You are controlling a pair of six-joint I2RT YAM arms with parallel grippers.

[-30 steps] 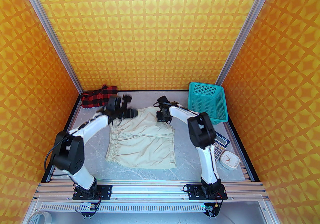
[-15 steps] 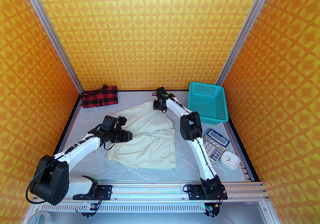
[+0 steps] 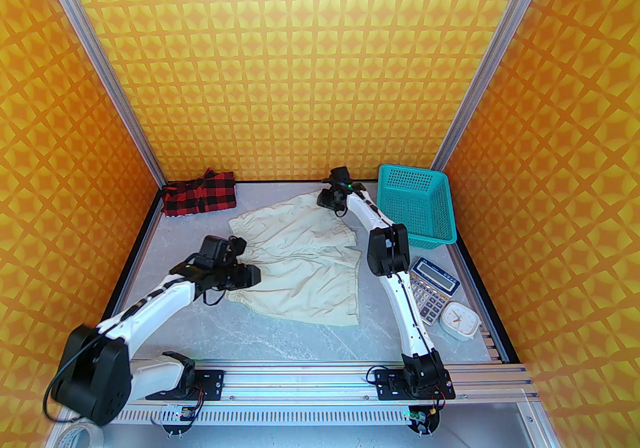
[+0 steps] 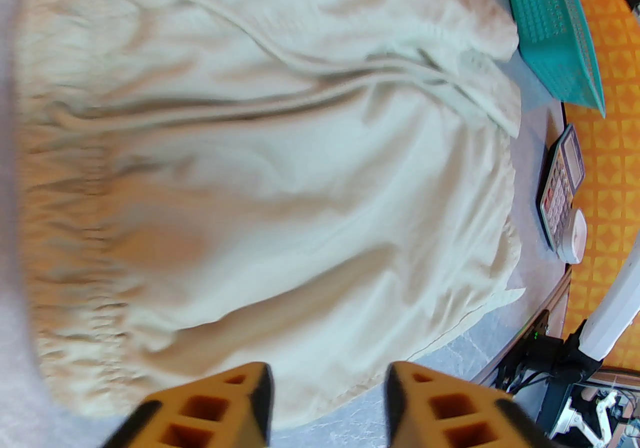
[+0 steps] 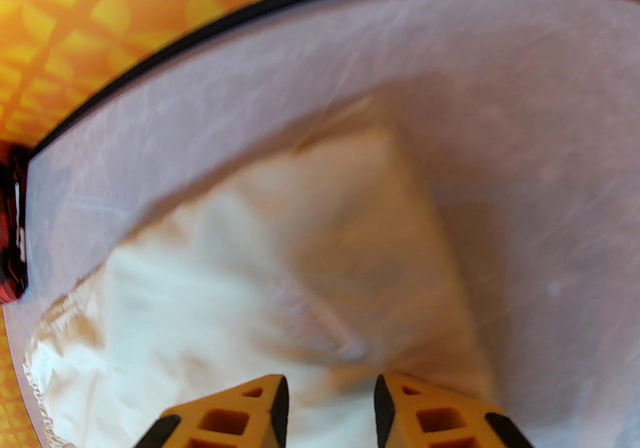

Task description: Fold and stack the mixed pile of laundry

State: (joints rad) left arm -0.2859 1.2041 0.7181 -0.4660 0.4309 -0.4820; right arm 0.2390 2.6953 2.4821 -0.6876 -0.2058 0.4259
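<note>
Left jaws stand open: on my left wrist feed the left gripper (image 4: 330, 376) shows a clear gap between its orange fingers (image 4: 240, 401) with nothing in it. The cream garment (image 4: 280, 160) spreads just ahead of and below the tips. That arm lies low, its elbow folded back near the base and its forearm reaching forward over the garment's gathered band.

On the right gripper (image 5: 330, 386) the fingers are part-way apart. A ridge of the cream cloth runs into the gap, and I cannot tell whether it is pinched. That arm is stretched long toward the back wall, wrist bent down over the garment's far corner.

Beyond the right jaws I see bare table (image 5: 500, 135), then the wall. Well off to their left, the shirt (image 3: 200, 195) sits folded in the far corner. Just to their right stands the basket (image 3: 440, 205), close beside the forearm. Behind those jaws, beside the arm's lower link, lie the calculator (image 3: 432, 288) and a white clock (image 3: 460, 320), apart from the garment.
</note>
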